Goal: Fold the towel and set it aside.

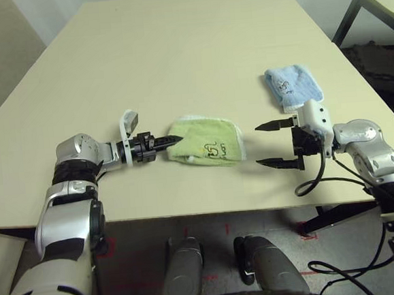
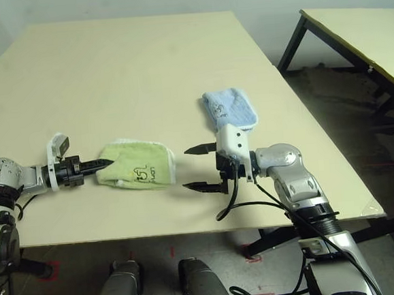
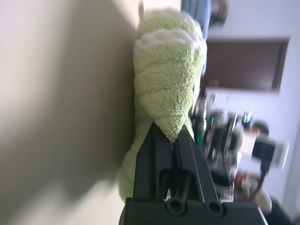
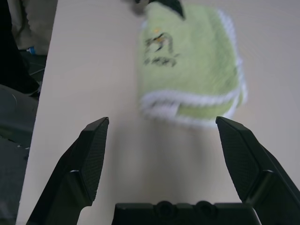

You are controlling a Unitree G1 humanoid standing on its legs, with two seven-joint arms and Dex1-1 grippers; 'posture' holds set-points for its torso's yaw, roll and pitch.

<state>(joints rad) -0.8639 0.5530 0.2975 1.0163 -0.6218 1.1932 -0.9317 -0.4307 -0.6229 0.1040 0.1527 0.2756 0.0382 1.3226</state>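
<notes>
Towel [image 1: 207, 148], green and folded, lies near the table's [image 1: 177, 67] front edge; the left wrist view shows the left gripper [image 3: 174, 136] pinching its corner. Right gripper [image 1: 273, 143] gapes wide just beside it. Blue towel [image 1: 293, 85] lies beyond.

The folded light green terry cloth towel with white stitched edging [image 1: 207, 149] lies on the pale wooden table [image 1: 176, 60], near its front edge. The left gripper [image 1: 167, 142] meets the towel's left end, pinching a corner there. The right gripper [image 1: 274, 143] sits just right of the towel, apart from it. The smaller light blue terry towel [image 1: 293, 86] lies behind and right of the green towel, well apart.
</notes>
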